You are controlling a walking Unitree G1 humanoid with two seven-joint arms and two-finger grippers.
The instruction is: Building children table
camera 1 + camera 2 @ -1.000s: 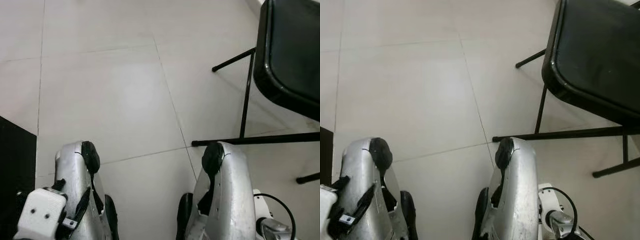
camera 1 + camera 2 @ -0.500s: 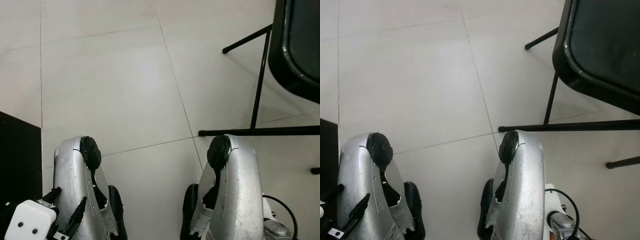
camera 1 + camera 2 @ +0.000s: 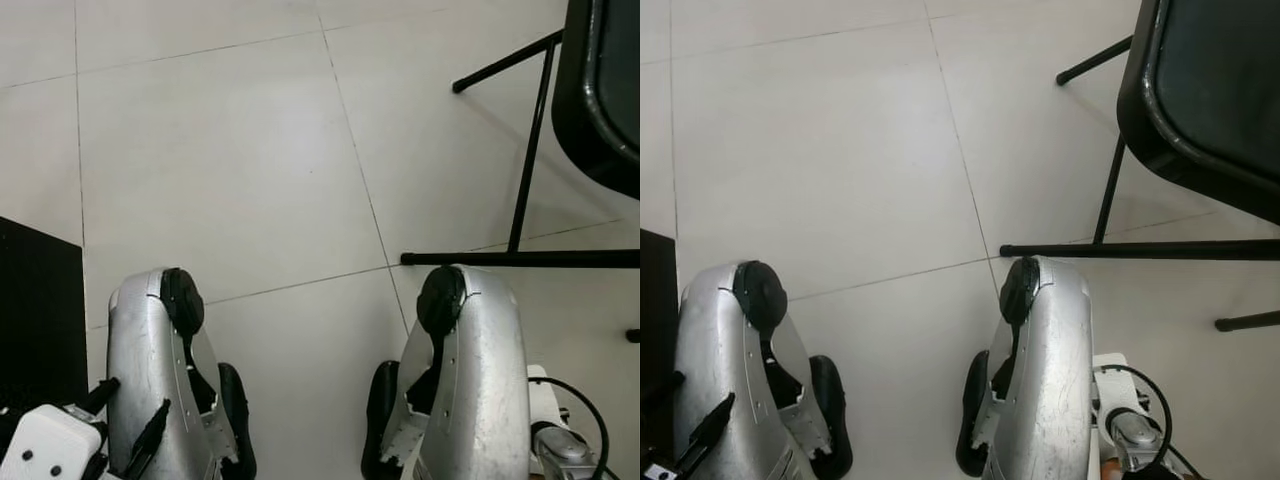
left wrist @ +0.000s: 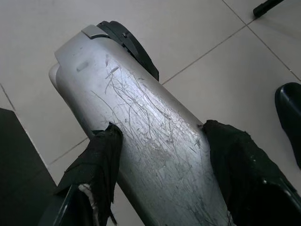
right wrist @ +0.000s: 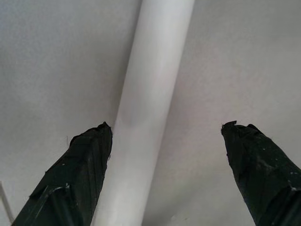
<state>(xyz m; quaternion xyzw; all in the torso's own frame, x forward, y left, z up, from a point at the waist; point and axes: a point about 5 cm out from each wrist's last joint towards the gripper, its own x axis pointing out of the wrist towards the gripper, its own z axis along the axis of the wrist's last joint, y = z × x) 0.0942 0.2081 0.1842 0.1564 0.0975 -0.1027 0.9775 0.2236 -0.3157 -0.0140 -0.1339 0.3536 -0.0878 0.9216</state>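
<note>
Both grippers wide open, holding nothing: right gripper (image 5: pixel 162 155) has the white tube (image 5: pixel 150 94) just inside one finger, off-centre, so closing now may knock it away, and left gripper (image 4: pixel 164 160) straddles your own leg (image 4: pixel 141 127), pls don't close.

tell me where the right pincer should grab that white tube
Grip the white tube across its round shaft, on the bare stretch between the open fingers of the right pincer. It runs lengthwise between them, nearer one finger, so centre first, then come straight on.
</note>
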